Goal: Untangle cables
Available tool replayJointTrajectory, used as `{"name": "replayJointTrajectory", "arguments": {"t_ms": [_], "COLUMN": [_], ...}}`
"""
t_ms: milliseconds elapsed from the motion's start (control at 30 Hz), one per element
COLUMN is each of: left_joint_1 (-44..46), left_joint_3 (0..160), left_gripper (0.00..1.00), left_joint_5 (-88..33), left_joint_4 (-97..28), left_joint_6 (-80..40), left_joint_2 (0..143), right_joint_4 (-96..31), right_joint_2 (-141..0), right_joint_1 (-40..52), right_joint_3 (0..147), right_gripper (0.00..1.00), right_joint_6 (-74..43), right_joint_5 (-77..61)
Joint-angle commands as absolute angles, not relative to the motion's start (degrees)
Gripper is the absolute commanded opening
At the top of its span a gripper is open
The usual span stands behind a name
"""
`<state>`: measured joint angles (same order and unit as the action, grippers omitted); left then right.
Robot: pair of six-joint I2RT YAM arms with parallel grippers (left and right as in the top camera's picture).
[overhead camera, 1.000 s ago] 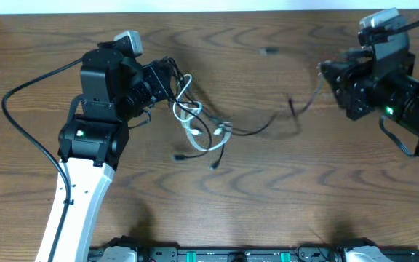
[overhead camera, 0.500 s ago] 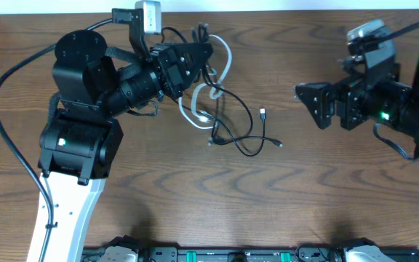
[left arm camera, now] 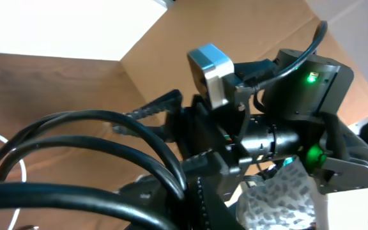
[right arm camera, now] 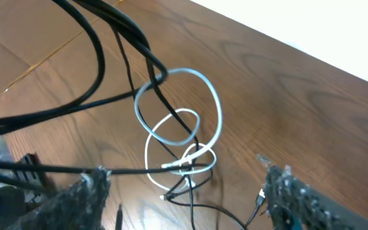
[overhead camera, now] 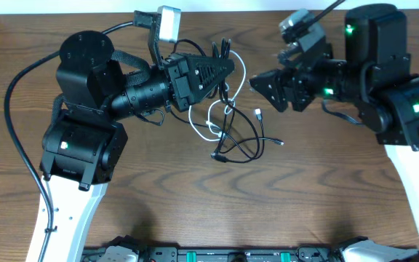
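The cables are a tangle of thin black cords point(overhead camera: 244, 148) and a white one point(overhead camera: 211, 122) with small plug ends point(overhead camera: 258, 113). The whole tangle hangs from my left gripper point(overhead camera: 226, 70), which is shut on the upper strands and holds them above the table. In the left wrist view black cords point(left arm camera: 94, 147) cross close to the lens. My right gripper point(overhead camera: 262, 86) is open and empty just right of the tangle. In the right wrist view its spread fingers point(right arm camera: 187, 176) frame the white loops point(right arm camera: 200, 102) and the black cords point(right arm camera: 94, 96).
The brown wooden table point(overhead camera: 326, 196) runs under both arms. A thick black arm cable point(overhead camera: 20, 124) loops at the left. A dark rail point(overhead camera: 231, 255) lies along the front edge. A white wall edge point(overhead camera: 217, 6) borders the back.
My left gripper has risen and moved right with the tangle, so the cords bunch together. My right arm has swung left and now points its open fingers at the tangle.
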<state>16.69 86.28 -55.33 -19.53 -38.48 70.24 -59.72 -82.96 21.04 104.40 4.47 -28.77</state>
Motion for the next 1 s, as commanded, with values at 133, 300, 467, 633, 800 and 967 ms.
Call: {"name": "replayJointTrajectory", "arguments": {"t_ms": [133, 300, 467, 633, 800, 967], "left_joint_1": [16.9, 16.9, 16.9, 16.9, 16.9, 16.9], "left_joint_3": [88.1, 88.1, 88.2, 88.2, 88.2, 88.2], "left_gripper": [0.10, 0.10, 0.10, 0.09, 0.09, 0.09], "left_joint_5": [-58.3, -59.6, -59.3, -58.9, -57.4, -57.4], "left_joint_4": [-17.5, -13.8, -13.5, -11.2, -10.3, -7.8], "left_joint_6": [-41.1, -43.6, -46.2, -51.4, -52.3, -53.9], "left_joint_2": [69.3, 68.2, 67.0, 66.4, 65.5, 64.9], "right_joint_4": [-60.1, -59.9, -58.8, -56.7, -56.5, -56.5], "right_joint_2": [-85.6, -87.8, -88.5, -88.5, -88.5, -88.8], "right_joint_1": [22.2, 22.2, 22.2, 22.2, 22.2, 23.4], "right_joint_3": [105.2, 105.2, 105.2, 105.2, 105.2, 105.2], "right_gripper": [0.74, 0.73, 0.67, 0.62, 0.47, 0.54], "right_joint_6": [4.8, 5.0, 6.0, 6.5, 6.4, 6.3], "right_joint_5": [-29.5, -29.5, -29.5, -29.5, -29.6, -29.5]}}
